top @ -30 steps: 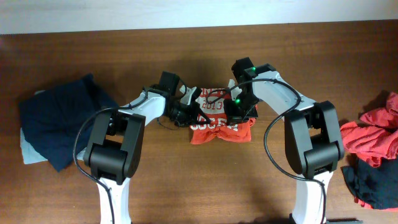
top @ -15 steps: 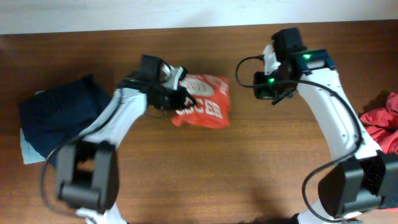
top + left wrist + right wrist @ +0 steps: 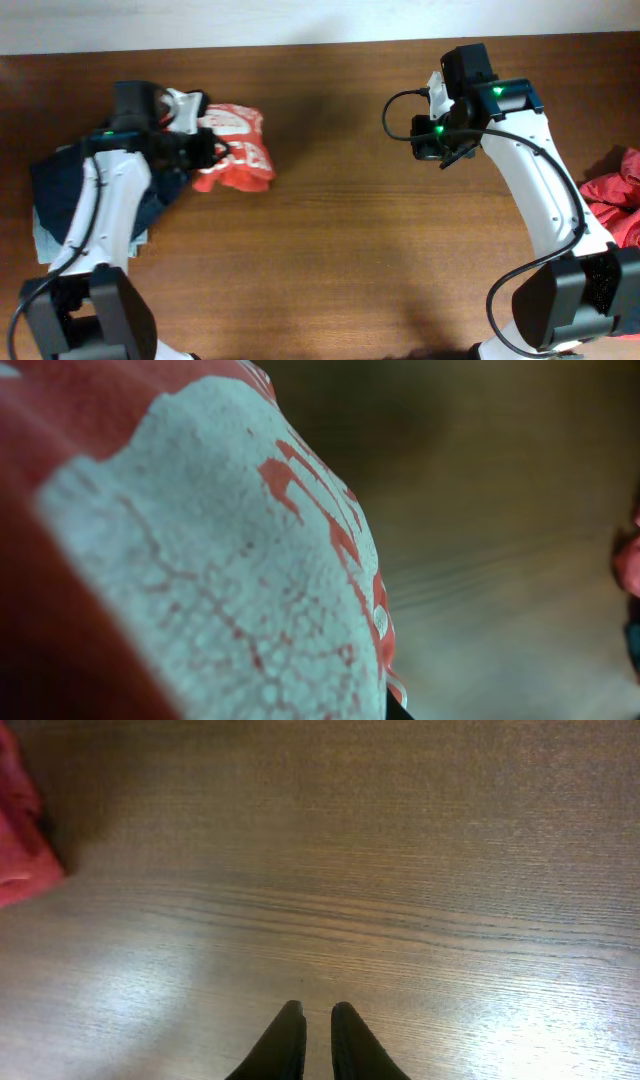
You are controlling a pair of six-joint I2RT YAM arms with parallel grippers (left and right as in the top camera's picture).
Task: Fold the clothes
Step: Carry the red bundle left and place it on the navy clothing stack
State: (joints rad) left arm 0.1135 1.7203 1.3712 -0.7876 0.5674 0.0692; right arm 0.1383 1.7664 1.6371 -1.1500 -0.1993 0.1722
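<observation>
The orange T-shirt (image 3: 240, 162) (lettering up), pinched by left claw (image 3: 206, 154), juts rightward.

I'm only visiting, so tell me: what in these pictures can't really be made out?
- Left wrist view: the red shirt fills about the left half of the frame, close and blurred, hiding the left jaws. Its lettering is unreadable.
- Overhead: the left arm covers part of the navy pile, so the number of pieces is unclear.
- Overhead: the red heap is cut off by the right edge.
- Right wrist view: a red cloth is cut off by the left edge.
</observation>
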